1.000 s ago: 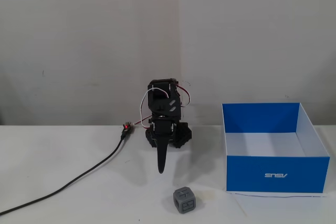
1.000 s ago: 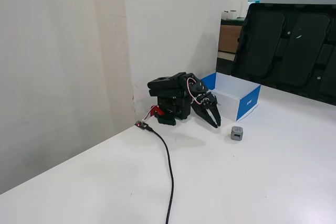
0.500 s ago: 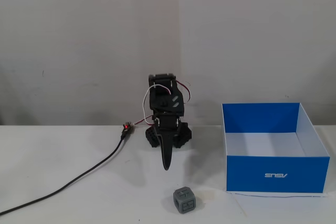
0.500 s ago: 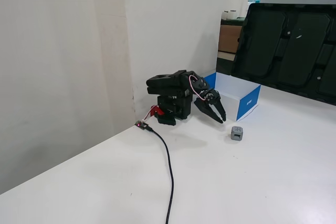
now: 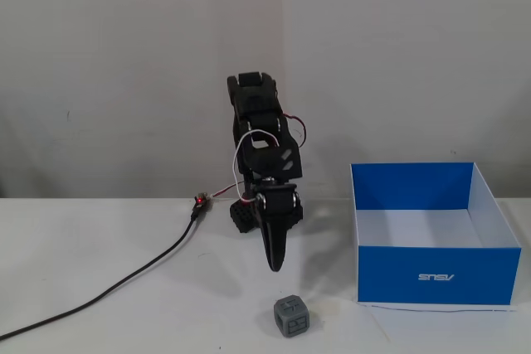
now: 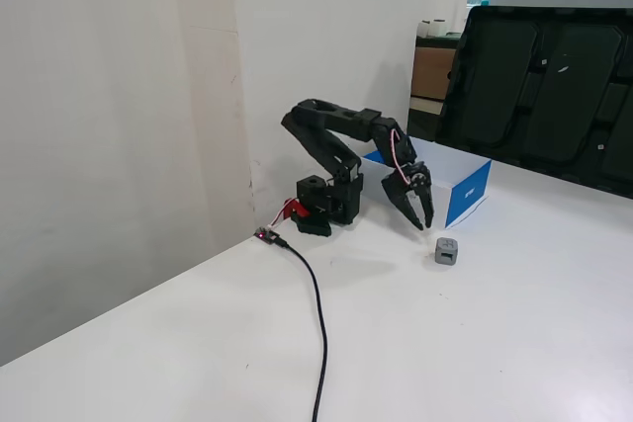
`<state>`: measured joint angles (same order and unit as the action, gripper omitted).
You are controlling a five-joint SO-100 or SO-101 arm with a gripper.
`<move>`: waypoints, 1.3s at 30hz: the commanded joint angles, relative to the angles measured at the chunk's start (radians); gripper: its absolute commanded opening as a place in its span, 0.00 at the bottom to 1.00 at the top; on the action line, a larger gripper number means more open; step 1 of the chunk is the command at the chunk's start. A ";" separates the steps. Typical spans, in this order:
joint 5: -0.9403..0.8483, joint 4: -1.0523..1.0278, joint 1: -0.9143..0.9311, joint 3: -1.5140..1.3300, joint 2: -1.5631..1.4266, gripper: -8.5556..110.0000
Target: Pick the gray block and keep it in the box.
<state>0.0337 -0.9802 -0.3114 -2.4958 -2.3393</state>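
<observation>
Both fixed views show the white bench carrying everything. The box, blue at the front and back and white at the sides, stands open-topped with nothing visible inside. The arm's fingers hang slightly parted above the bench, gripping nothing. The gray block sits on the bench outside the box, near its front corner.

On the white table I count one gray block and one blue box — both appear in both fixed views. There is one black arm with one gripper, and one black cable — nothing else is countable.
</observation>
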 commanded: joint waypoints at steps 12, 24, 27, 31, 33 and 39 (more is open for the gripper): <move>-0.092 0.058 -0.057 0.270 0.379 0.26; -0.100 0.063 -0.044 0.388 0.635 0.27; -0.104 0.064 -0.043 0.402 0.663 0.26; -0.104 0.077 -0.041 0.405 0.683 0.25; -0.104 0.081 -0.037 0.405 0.693 0.25; -0.107 0.098 -0.028 0.411 0.736 0.24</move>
<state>-0.0598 -0.8928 -0.3543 -2.1568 -1.6030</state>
